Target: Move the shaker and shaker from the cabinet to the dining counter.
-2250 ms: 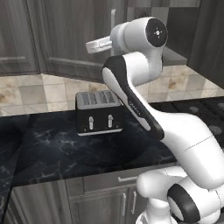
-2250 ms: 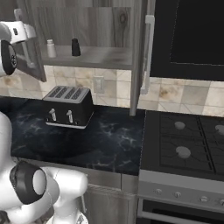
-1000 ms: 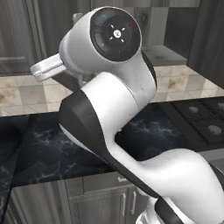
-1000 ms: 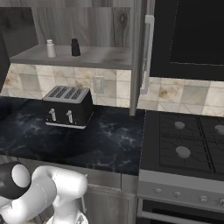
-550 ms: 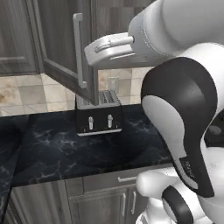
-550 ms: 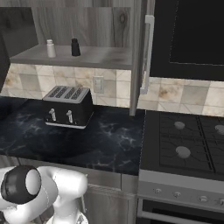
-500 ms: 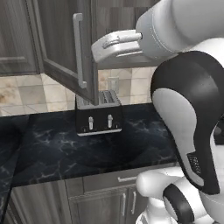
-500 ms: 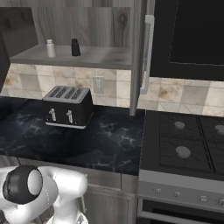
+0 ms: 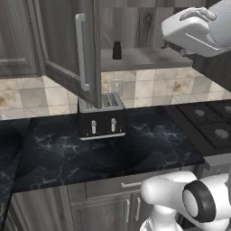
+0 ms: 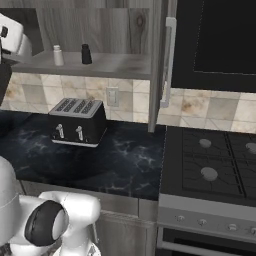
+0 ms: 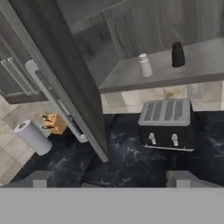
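Observation:
Two small shakers stand on the grey shelf point(image 10: 100, 65) of the open cabinet: a white shaker point(image 11: 145, 64) point(image 10: 58, 55) on the left and a black shaker point(image 11: 177, 54) point(image 10: 86, 54) point(image 9: 117, 50) on the right. They stand apart from each other. My gripper point(image 11: 111, 180) is open with nothing between its fingertips point(image 11: 40, 177). It looks at the shelf from some way back, out in front of the cabinet. The white hand point(image 9: 194, 27) hangs at shelf height, to the right of the black shaker. The dining counter is out of view.
The left cabinet door point(image 11: 61, 78) point(image 9: 67, 49) stands swung open, and the right door point(image 10: 159, 65) shows edge-on. A black toaster point(image 9: 101, 118) point(image 10: 77, 120) sits on the marble worktop below the shelf. A paper towel roll point(image 11: 33, 138) and knife block point(image 11: 54, 123) stand at the left, a stove point(image 10: 210, 160) at the right.
The arm has swung across the left base camera, from in front of the open left door to the upper right. The door stays open. Both shakers have not moved.

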